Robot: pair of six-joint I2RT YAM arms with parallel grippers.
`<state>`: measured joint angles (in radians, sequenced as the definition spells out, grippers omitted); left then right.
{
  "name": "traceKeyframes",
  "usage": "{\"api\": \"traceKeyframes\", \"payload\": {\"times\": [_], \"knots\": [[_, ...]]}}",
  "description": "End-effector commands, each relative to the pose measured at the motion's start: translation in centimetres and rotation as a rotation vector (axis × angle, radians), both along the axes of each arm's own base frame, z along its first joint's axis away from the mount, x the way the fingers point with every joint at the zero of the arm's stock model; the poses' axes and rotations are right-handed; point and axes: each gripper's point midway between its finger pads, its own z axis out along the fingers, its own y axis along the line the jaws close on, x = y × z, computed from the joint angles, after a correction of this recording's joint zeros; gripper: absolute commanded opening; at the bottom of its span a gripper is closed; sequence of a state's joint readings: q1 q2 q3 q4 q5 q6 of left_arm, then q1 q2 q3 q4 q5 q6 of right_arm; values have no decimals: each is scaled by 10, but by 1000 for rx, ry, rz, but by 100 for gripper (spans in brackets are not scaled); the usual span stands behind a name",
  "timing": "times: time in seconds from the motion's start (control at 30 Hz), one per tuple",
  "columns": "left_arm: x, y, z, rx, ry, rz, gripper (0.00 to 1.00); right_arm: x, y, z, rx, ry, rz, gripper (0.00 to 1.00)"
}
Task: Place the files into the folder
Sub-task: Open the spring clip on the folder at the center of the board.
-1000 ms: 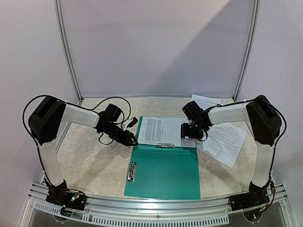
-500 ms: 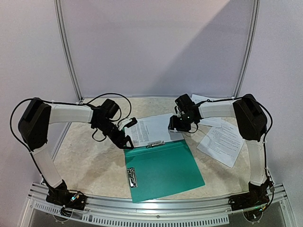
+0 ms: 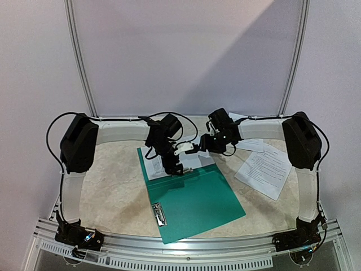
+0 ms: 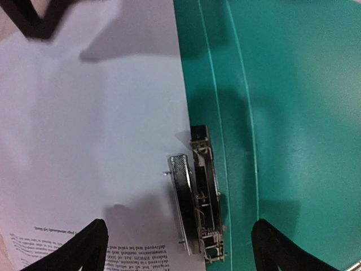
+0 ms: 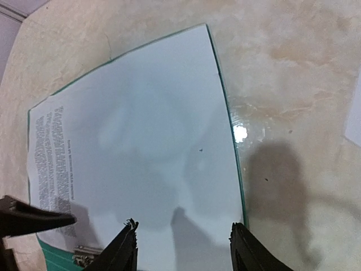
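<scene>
**Teal folder lies open with one sheet on its far flap, both grippers spread above it**

The folder [image 3: 197,203] lies open and skewed on the table [image 3: 113,186], its near cover bare. It looks like thin, slick plastic, likely to bend and slide if pushed. At its spine, the left gripper [image 4: 180,248] hangs with jaws wide and empty, straddling the metal clip [image 4: 197,197] directly below. Just beyond, a printed sheet [image 4: 84,141] rests on the far flap, its edge meeting the clip. Such paper is light and floppy and slips easily on plastic, so it is best pinched at a free edge or corner. The right gripper [image 5: 183,251] hovers above that sheet, jaws partly apart and holding nothing. The loose files [image 3: 265,166] lie off to the right, well apart from both grippers.
</scene>
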<state>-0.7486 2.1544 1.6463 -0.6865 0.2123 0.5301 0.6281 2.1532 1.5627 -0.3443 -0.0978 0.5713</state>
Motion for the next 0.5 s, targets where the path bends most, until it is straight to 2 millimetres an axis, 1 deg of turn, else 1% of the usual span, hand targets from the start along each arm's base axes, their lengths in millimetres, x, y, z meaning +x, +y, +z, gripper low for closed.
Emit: {"api": "traceKeyframes", "payload": {"times": [0.0, 0.03, 0.07, 0.1, 0.13, 0.17, 0.2, 0.23, 0.27, 0.3, 0.37, 0.47], "knots": [[-13, 10, -21, 114, 54, -23, 88, -1, -33, 83, -50, -171, -91, 57], [-16, 9, -24, 117, 63, -26, 87, -5, -43, 99, -51, -201, -122, 57], [-18, 9, -26, 120, 73, -28, 85, -8, -54, 103, -71, -218, -151, 57], [-21, 8, -28, 123, 81, -27, 84, -13, -63, 112, -73, -237, -174, 57], [-23, 7, -31, 130, 86, -25, 82, -18, -71, 115, -82, -244, -193, 57], [-25, 7, -34, 139, 88, -19, 80, -25, -78, 128, -78, -268, -211, 56], [-25, 6, -37, 147, 89, -14, 78, -32, -84, 136, -82, -288, -221, 56], [-26, 6, -40, 151, 92, -7, 78, -38, -86, 140, -95, -304, -223, 56], [-26, 5, -41, 154, 93, 2, 77, -47, -86, 151, -101, -334, -204, 55], [-24, 5, -43, 157, 92, 12, 75, -53, -83, 158, -107, -355, -181, 55], [-19, 4, -46, 167, 81, 44, 69, -67, -70, 173, -126, -402, -100, 55], [-12, 6, -51, 189, 68, 69, 63, -85, -48, 185, -129, -446, 0, 55]]}}
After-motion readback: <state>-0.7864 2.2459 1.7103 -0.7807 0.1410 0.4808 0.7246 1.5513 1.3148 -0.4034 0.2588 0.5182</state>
